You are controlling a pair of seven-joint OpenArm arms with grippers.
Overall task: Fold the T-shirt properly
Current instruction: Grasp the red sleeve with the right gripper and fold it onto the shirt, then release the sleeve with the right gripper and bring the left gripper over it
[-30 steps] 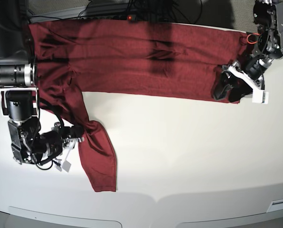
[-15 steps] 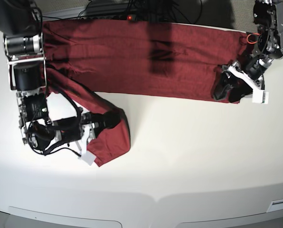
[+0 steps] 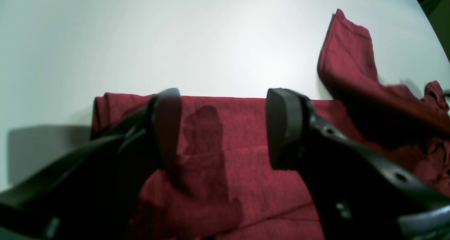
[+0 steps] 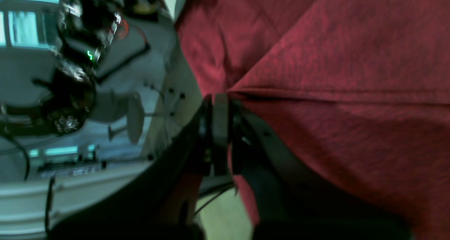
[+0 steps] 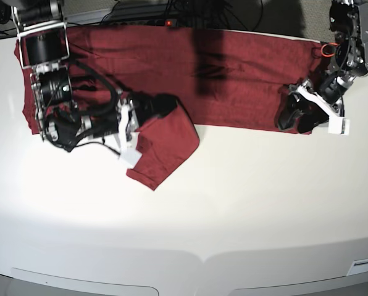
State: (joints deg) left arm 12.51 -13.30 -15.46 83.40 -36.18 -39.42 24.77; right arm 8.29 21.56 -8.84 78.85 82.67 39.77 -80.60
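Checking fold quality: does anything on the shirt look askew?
Yes. The sleeve, pinched in the right gripper, hangs bunched and slanted over the table, not flat on the T-shirt.

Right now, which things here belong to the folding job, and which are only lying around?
Belong to the job:
T-shirt
right gripper, shut on the sleeve
left gripper, open

Only around:
table
cables behind the table

T-shirt [image 5: 246,74] far edge behind table rim, unseen.
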